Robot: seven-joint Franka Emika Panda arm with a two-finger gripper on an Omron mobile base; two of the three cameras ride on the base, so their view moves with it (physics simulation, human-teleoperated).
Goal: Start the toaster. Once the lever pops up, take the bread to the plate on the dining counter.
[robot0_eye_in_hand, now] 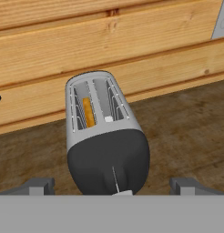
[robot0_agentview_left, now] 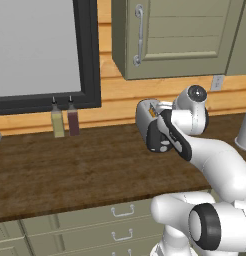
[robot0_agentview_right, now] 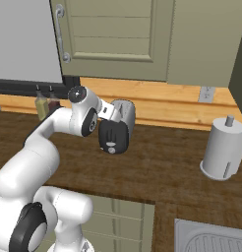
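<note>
The toaster (robot0_eye_in_hand: 102, 132) stands on the dark wood worktop against the plank wall, its black end panel facing my hand. The bread (robot0_eye_in_hand: 88, 112) shows as an orange-tan edge deep in the left slot. A thin slit runs down the black panel, with a pale tab at its lower end. My gripper (robot0_eye_in_hand: 112, 184) is open, its fingertips (robot0_eye_in_hand: 38, 185) spread on either side of the panel and apart from it. The toaster (robot0_agentview_left: 145, 116) (robot0_agentview_right: 124, 112) is partly covered by the arm in both base views. The plate and the dining counter are out of view.
Two bottles (robot0_agentview_left: 57, 122) (robot0_agentview_right: 42, 106) stand by the dark window frame to the toaster's left. A paper towel holder (robot0_agentview_right: 222, 147) is to the right, a sink (robot0_agentview_right: 211, 238) at the front right. A wall cabinet (robot0_agentview_left: 175, 37) hangs overhead. Green drawers (robot0_agentview_left: 120, 215) sit below the worktop.
</note>
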